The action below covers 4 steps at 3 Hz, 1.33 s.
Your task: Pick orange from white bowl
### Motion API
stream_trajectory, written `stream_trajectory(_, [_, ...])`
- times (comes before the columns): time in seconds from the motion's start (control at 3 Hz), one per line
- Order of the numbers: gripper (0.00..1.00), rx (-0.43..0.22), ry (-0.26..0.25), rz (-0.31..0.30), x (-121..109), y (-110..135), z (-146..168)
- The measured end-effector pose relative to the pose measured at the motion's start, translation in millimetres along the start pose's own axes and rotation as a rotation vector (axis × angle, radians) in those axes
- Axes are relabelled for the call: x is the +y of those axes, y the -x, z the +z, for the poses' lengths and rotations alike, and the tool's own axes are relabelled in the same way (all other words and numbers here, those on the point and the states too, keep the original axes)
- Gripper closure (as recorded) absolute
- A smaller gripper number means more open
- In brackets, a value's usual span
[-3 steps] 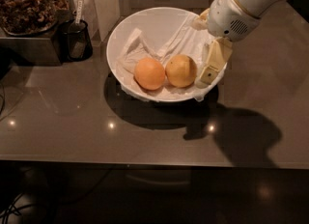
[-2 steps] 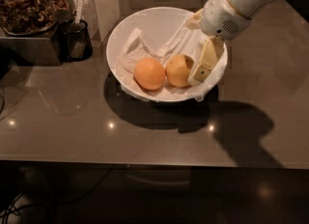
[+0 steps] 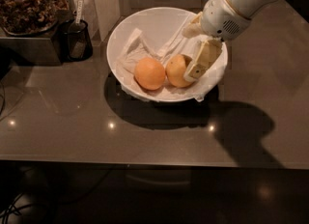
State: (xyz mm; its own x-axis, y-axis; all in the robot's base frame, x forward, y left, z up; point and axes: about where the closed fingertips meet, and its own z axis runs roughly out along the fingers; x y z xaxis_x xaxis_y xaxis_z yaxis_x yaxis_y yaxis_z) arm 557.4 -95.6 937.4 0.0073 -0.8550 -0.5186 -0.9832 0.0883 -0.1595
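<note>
The white bowl (image 3: pixel 126 25) stands on the dark counter, lined with crumpled white paper (image 3: pixel 131 54). Two fruits lie in its near part. The orange (image 3: pixel 175 71), paler and yellow-orange, is on the right. A deeper reddish-orange fruit (image 3: pixel 149 73) touches it on the left. My gripper (image 3: pixel 197 44) reaches in from the upper right and is open. Its near finger (image 3: pixel 203 60) lies against the orange's right side and hides part of it. The far finger (image 3: pixel 192 26) is above the paper, behind the orange.
A dark container of brown dried matter (image 3: pixel 26 6) stands at the back left, with a small black holder (image 3: pixel 77 39) next to it. A pale upright post (image 3: pixel 104 1) is behind the bowl's left rim. The counter's front edge (image 3: pixel 154 164) runs across the lower part.
My gripper has moved left and slightly down inside the bowl, so its near finger now lies against the orange's right side. The fruits have not moved.
</note>
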Motion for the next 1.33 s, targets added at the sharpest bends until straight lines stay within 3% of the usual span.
stream_trajectory(0.33, [0.30,-0.001,0.005,-0.001,-0.4,0.6,2.4])
stream_trajectory(1.0, [0.14,-0.010,0.058,-0.021,-13.1,7.9,29.0])
stream_trajectory(1.33, [0.17,-0.011,0.083,-0.023,-21.2,9.3,41.7])
